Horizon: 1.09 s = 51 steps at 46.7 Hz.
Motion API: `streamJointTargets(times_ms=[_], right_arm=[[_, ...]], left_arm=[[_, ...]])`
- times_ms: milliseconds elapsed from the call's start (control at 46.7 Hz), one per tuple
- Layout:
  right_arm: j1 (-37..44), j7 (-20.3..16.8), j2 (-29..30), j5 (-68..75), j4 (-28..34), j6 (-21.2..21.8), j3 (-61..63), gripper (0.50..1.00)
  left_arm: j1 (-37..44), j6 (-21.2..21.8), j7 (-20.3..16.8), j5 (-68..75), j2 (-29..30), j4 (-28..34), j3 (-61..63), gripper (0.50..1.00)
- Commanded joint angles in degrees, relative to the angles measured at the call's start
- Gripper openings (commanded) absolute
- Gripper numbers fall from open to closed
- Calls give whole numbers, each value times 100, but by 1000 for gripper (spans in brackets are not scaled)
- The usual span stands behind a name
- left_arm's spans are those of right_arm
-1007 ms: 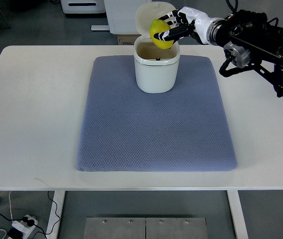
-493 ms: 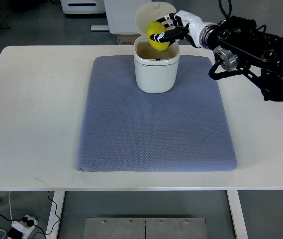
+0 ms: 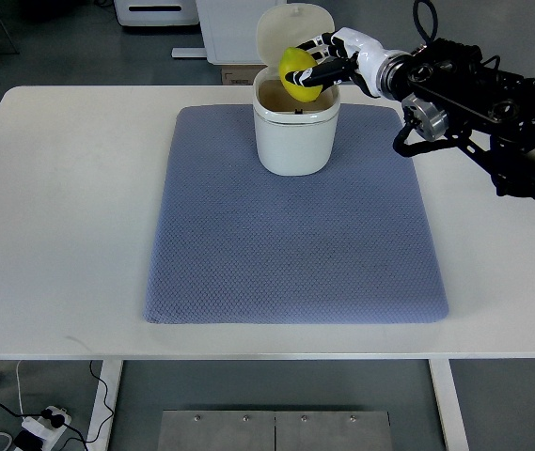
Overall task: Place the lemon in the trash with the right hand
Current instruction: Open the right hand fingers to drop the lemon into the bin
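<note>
Right hand (image 3: 328,66) is up over the far rim of the trash bin (image 3: 293,132), fingers curled around the lemon (image 3: 295,69), pinching it from the arm side w/ dark fingertips wrapped on its near face. Lemon sits just left of the palm, above the bin's open mouth, right in front of the raised lid (image 3: 291,28). Left arm: not in shot.

Handling call: lemon looks firm, rounded, prob light-to-moderate weight, waxy skin so a bit slippery; a wrap across its widest part, as here, seems the safe hold. Not fragile, so a short drop into the bin shouldn't hurt it.

Below and toward the robot from the hand: 1 blue-grey textured mat (image 3: 295,225) under the bin, lying on a white table (image 3: 70,207). Mat looks grippy, so the bin prob won't slide. Beyond the hand, grey floor and white furniture; under the table's near edge, cables and a power strip (image 3: 46,418).
</note>
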Motion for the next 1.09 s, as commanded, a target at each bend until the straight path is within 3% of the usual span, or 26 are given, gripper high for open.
streamJointTargets(times_ms=[0,129,514,600,814,1071], right_arm=[[-19,8,0,0,-2,1,-12,698],[-19,8,0,0,7,1,-12,782],[-27,17,0,-9,7,1,-20,870],[-19,17,0,-9,7,-25,-20,847],[-19,17,-26,-9,16,-17,-47,696],[16,70,-52,-9,16,18,-56,644]], left_arm=[[0,0,0,0,0,-8,0,1000],[0,0,0,0,0,1,0,1000],[0,0,0,0,0,-8,0,1000],[0,0,0,0,0,-8,0,1000],[0,0,0,0,0,-8,0,1000],[0,0,0,0,0,-8,0,1000]])
